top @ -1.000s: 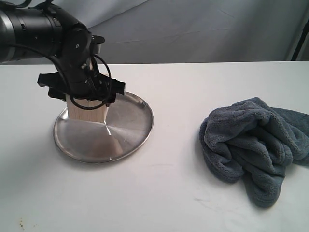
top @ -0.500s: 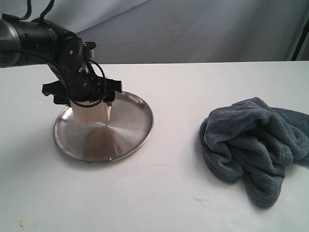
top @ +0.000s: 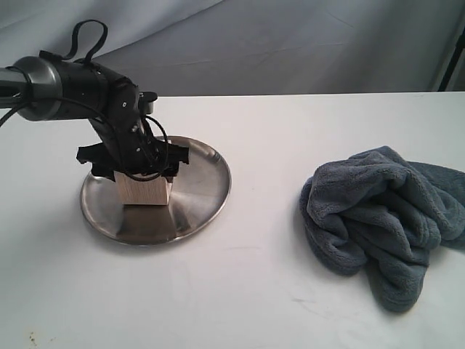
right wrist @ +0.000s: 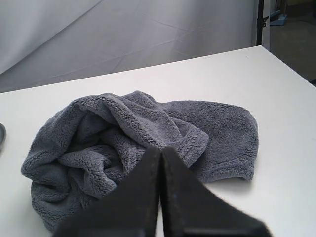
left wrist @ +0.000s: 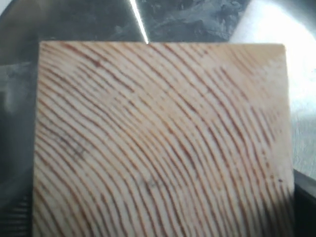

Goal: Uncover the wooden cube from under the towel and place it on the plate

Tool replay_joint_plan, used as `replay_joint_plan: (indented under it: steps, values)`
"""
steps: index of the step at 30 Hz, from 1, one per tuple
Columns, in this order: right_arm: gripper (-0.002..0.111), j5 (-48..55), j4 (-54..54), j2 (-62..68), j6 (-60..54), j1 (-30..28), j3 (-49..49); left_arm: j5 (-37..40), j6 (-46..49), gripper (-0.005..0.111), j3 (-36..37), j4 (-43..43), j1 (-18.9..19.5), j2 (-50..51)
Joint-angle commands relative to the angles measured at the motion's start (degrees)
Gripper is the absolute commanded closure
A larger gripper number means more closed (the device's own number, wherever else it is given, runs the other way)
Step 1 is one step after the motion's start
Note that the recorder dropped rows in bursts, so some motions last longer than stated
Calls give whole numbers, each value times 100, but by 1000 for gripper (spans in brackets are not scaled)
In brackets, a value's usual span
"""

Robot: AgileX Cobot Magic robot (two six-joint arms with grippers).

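Wooden cube (top: 145, 193) on plate (top: 197, 195), top half hidden by L tool (top: 143, 173) tight on it; R tool (right wrist: 160, 154) fully closed, empty.

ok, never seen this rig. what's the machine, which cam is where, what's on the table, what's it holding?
It's a robot with two arms, each ending in a two-finger gripper. The wide picture comes from a camera off the arms; the other two come from cameras on the wrists. On the white table lie a shiny steel plate and a crumpled grey-blue towel. The left gripper is closed on a wooden cube, which seems to sit on the plate; its wrist camera sees almost only the cube's grain. The right gripper, out of the wide picture, is shut and empty, looking at the towel.
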Motion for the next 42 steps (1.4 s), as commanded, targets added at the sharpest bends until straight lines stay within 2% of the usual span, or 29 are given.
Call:
replay_joint_plan:
  steps: [1, 3, 6, 15, 30, 33, 37, 42]
  values:
    - [108, -3, 12, -22, -29, -44, 15, -180, 229, 29, -6, -2, -4, 36]
    - [108, -3, 12, -22, -29, -44, 15, -180, 229, 21, -6, -2, -4, 36]
    - [108, -3, 12, -22, -29, -44, 15, -209, 229, 15, -6, -61, -4, 36]
    - [108, -3, 12, -22, -29, -44, 15, -220, 217, 15, -6, -71, -4, -38]
    - [108, -3, 12, -22, -29, -44, 15, -402, 228, 15, -6, -46, -4, -833]
    - [108, -3, 12, -22, -29, -44, 15, -454, 495, 15, -6, -31, -4, -1021]
    - [108, -3, 12, -22, -29, -44, 15, -442, 875, 19, -6, -31, -4, -1224]
    - [108, -3, 12, -22, -29, -44, 15, -442, 971, 40, -6, 10, 18, -1531]
